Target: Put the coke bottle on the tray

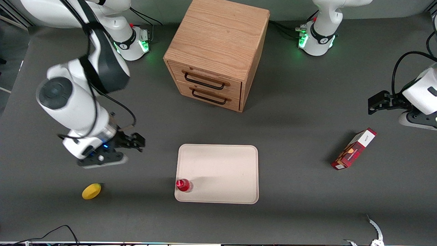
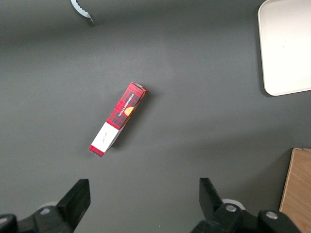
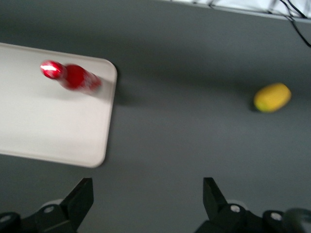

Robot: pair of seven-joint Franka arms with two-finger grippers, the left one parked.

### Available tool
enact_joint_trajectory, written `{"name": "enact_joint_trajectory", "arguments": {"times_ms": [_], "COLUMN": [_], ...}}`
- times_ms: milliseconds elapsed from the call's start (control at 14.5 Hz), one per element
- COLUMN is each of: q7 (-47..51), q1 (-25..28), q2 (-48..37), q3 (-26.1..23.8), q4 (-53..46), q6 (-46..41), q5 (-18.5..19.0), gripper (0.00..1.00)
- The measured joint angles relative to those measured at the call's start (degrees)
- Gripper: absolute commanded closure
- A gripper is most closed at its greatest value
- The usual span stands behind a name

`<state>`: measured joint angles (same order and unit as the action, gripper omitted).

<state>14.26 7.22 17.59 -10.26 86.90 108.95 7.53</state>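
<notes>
The coke bottle [image 1: 183,185], small and red with a red cap, stands upright on the cream-beige tray [image 1: 222,164], in the tray's corner nearest the front camera on the working arm's side. It also shows in the right wrist view [image 3: 73,77] on the tray [image 3: 43,131]. My gripper [image 1: 136,141] is open and empty. It hangs above the bare table beside the tray, toward the working arm's end and farther from the front camera than the bottle. Its fingers [image 3: 80,196] are spread wide with only grey table between them.
A yellow lemon [image 1: 91,191] lies toward the working arm's end of the table, also visible in the right wrist view [image 3: 272,97]. A wooden drawer cabinet [image 1: 215,51] stands farther from the front camera than the tray. A red carton [image 1: 353,149] lies toward the parked arm's end.
</notes>
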Motion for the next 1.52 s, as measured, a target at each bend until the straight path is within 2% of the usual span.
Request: {"name": "enact_joint_trajectory", "arguments": {"times_ms": [276,483,828,1241,1517], "q7": [0.0,-0.7,-5.8,-9.0,-9.1], "q1": [-6.5,-11.6,-14.9,-15.1,-10.5], "q2": [-6.8,-9.9,-13.5,-17.0,-20.6], "q3": [0.0,0.0,0.0,-0.2,1.7], "q4": [3.5,3.6,3.3,0.4,1.9], "q6": [-6.0,-9.6,-12.6,-15.0,-15.8], "q5": [-3.3,-8.0,-8.6,-7.9,-7.8], "gripper": [0.0,0.0,0.0,0.0,0.0]}}
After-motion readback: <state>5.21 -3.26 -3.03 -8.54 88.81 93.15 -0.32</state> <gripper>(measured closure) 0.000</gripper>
